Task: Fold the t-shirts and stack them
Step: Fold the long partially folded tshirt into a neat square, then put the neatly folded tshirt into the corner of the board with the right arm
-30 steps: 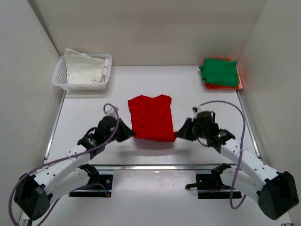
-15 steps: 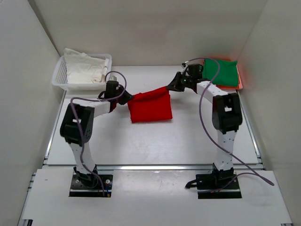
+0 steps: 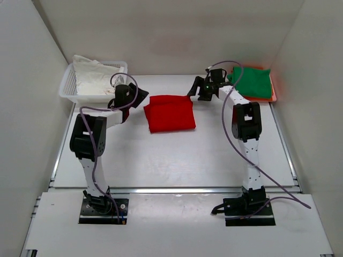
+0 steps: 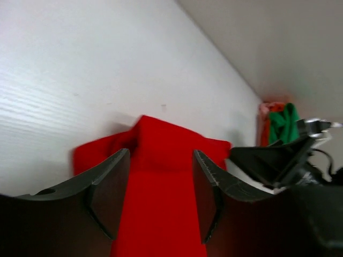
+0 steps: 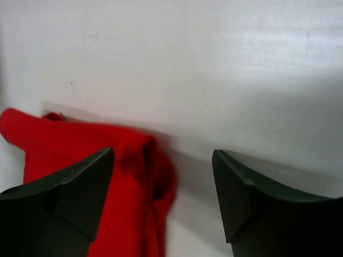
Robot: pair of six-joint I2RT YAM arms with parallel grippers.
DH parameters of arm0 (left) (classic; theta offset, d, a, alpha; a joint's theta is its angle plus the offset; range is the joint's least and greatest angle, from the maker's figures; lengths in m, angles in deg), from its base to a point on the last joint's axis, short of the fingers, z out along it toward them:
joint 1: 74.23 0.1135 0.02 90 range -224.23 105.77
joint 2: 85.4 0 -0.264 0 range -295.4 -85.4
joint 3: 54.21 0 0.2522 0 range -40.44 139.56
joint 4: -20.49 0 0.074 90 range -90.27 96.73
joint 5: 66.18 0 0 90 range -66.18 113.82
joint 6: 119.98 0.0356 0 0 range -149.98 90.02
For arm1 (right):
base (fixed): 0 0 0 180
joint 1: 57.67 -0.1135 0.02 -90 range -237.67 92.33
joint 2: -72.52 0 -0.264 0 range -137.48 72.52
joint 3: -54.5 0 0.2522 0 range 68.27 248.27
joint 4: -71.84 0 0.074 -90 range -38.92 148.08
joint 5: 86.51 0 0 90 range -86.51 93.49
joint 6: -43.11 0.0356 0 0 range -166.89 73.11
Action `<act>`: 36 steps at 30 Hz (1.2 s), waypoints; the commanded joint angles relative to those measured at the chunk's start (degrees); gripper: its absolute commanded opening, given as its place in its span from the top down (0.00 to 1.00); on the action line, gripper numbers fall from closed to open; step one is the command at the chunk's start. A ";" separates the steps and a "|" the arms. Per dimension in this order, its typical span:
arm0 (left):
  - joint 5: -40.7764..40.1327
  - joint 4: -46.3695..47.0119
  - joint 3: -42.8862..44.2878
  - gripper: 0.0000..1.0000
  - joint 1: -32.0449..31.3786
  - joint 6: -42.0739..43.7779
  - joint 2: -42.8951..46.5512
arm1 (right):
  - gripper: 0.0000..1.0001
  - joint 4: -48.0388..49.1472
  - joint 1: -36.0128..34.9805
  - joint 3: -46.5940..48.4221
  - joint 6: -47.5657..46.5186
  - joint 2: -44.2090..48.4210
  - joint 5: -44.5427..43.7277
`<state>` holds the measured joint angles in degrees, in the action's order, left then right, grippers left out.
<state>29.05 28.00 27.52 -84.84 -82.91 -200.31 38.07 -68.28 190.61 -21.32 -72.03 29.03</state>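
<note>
The red t-shirt (image 3: 170,113) lies folded in a rough rectangle on the white table, toward the back. My left gripper (image 3: 140,99) hovers at its back left corner, open; in the left wrist view the red t-shirt (image 4: 161,209) lies flat under the spread jaws of that gripper (image 4: 161,179). My right gripper (image 3: 192,91) is at the back right corner, open, and the red t-shirt's rolled edge (image 5: 144,160) lies just inside the left finger of that gripper (image 5: 163,179). A folded green t-shirt (image 3: 252,81) rests on an orange one (image 3: 272,97) at the back right.
A white mesh basket (image 3: 68,85) holding white cloth (image 3: 96,77) stands at the back left, close to my left arm. White walls close in the table on the left, back and right. Both arms stretch far across the table toward the back.
Both grippers carried the red t-shirt's near edge to its far edge, folding it in half. Both then opened and let the fabric go.
</note>
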 commanded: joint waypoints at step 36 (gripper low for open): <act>10.75 -19.28 -0.37 0.45 -4.43 1.52 -4.01 | 1.00 31.17 -2.84 -22.61 25.68 2.96 45.46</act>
<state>38.82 12.84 30.25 -90.59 -81.94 -204.20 61.17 -72.35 164.05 -1.67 -68.53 64.05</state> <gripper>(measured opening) 0.546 0.063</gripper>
